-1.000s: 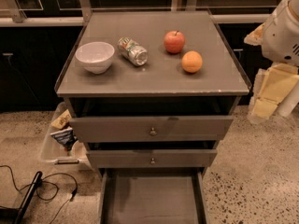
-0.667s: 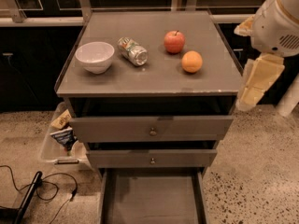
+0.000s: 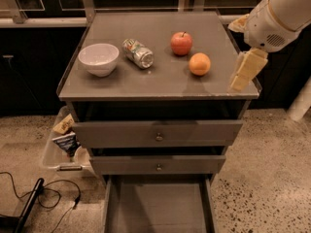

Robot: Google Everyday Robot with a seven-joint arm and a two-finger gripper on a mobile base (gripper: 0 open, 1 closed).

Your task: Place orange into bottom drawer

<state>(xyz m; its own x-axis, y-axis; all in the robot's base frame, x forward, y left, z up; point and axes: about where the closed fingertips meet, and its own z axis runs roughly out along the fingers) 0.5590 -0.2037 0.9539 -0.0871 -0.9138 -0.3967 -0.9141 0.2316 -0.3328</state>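
Well, early going: the orange (image 3: 199, 64) sits ungrabbed on the counter (image 3: 160, 81) near the gripper (image 3: 246, 71), jaws' state I cannot tell, bottom drawer (image 3: 158, 208) open well below.

Tool (image 3: 247, 71) at right edge of cabinet top (image 3: 160, 81), clear run to orange (image 3: 199, 64); apple (image 3: 181, 43) behind.

What looks like a robot test bay dressed as an office pantry: a grey three-drawer cabinet (image 3: 160, 84) stands on a speckled terrazzo floor (image 3: 265, 178) before dark units (image 3: 31, 72). A bowl (image 3: 98, 58), can (image 3: 138, 53), apple (image 3: 181, 43) and orange (image 3: 199, 64) sit on its top; the bottom drawer (image 3: 158, 208) is pulled out. A clear bin (image 3: 51, 154) of snack packets sits by the cabinet's left side, with loose cables (image 3: 53, 193) beside it. The gripper (image 3: 247, 71) hangs at the top's right edge, near the front corner.
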